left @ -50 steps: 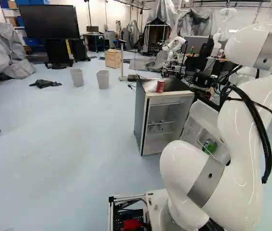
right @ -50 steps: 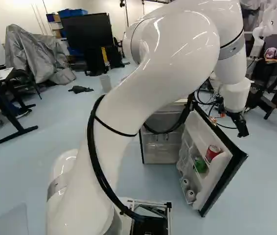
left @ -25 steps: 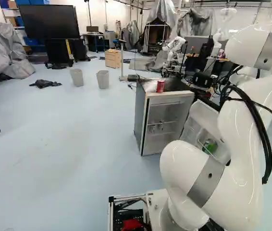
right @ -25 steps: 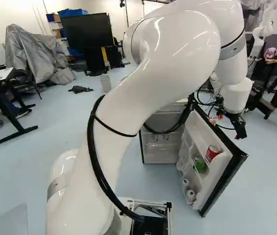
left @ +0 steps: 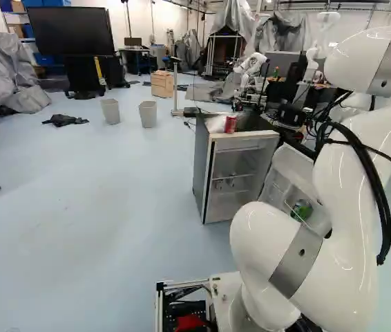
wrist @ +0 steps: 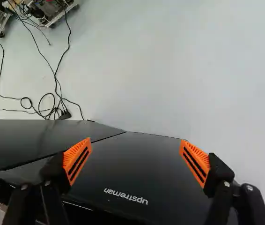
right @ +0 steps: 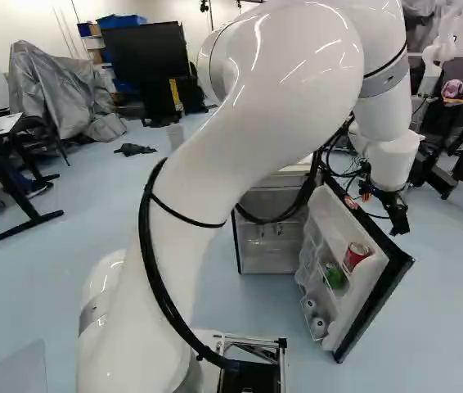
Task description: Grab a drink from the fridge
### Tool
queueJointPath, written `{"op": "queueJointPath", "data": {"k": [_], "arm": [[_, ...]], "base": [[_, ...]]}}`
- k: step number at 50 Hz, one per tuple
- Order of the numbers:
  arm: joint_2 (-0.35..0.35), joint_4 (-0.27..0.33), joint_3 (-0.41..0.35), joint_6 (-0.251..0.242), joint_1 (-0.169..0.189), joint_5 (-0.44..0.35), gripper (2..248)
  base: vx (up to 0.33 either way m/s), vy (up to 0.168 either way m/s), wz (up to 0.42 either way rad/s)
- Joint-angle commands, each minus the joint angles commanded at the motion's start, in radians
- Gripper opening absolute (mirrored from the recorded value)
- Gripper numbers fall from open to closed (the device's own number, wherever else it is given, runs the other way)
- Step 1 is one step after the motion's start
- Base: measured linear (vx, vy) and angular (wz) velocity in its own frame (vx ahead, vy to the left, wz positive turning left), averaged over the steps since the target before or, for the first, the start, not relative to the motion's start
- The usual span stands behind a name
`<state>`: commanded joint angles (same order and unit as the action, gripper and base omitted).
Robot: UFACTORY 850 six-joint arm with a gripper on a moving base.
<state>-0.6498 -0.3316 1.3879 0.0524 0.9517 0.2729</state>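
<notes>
The gripper (right: pixel 397 223) is beyond the open fridge door (right: pixel 372 286), on its dark outer side, in the right base view. In the wrist view the gripper (wrist: pixel 136 149) stands wide open, nothing gripped, with the black door panel (wrist: pixel 137 173) under and between its fingers. A red can (right: pixel 355 255), a green can (right: pixel 334 276) and pale cans (right: pixel 319 327) sit in the door's inner shelves. The fridge body (left: pixel 235 185) stands open in the left base view, small items on its inner shelf. Another red can (left: pixel 231 124) rests on its top.
Cables (wrist: pixel 53 105) lie on the floor beyond the door panel in the wrist view. Another robot (left: pixel 252 67) stands behind the fridge. Two grey bins (left: pixel 148 114) are on the floor left of the fridge. A desk (right: pixel 6 127) is at the right base view's far left.
My arm has shifted slightly, bringing the gripper a little leftward and nearer the door's outer side in the right base view. Fridge, door and cans have stayed put.
</notes>
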Motion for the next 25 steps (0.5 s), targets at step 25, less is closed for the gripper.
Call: {"op": "queueJointPath", "data": {"k": [25], "arm": [[0.047, 0.000, -0.068, 0.000, -0.010, 0.000, 247]], "base": [[0.000, 0.000, 0.000]]}}
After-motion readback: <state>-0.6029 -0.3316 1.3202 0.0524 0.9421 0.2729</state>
